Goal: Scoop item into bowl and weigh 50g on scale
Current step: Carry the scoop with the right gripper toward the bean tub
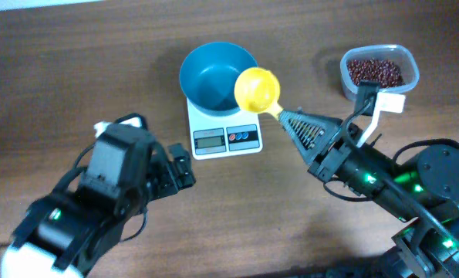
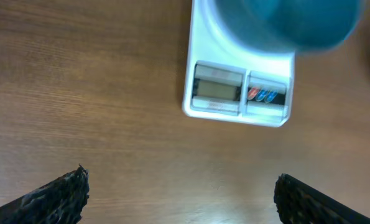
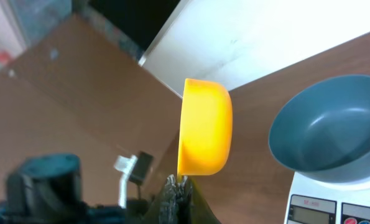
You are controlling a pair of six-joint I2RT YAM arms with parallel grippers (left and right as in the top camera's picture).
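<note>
Clamping yellow scoop (image 1: 257, 90): right claw (image 1: 285, 114); left claw (image 2: 181, 193) wide, empty; beans (image 1: 376, 72) overhead only

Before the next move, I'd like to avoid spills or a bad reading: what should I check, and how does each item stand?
1. Bowl seated on scale: ok.
2. Right hand shut on yellow scoop: ok.
3. Beans waiting in tub: ok.
4. Scoop loaded: not ok, looks empty.
5. Scale reading: cannot tell, display blurred.
6. Left hand open, clear of scale: ok.
</note>
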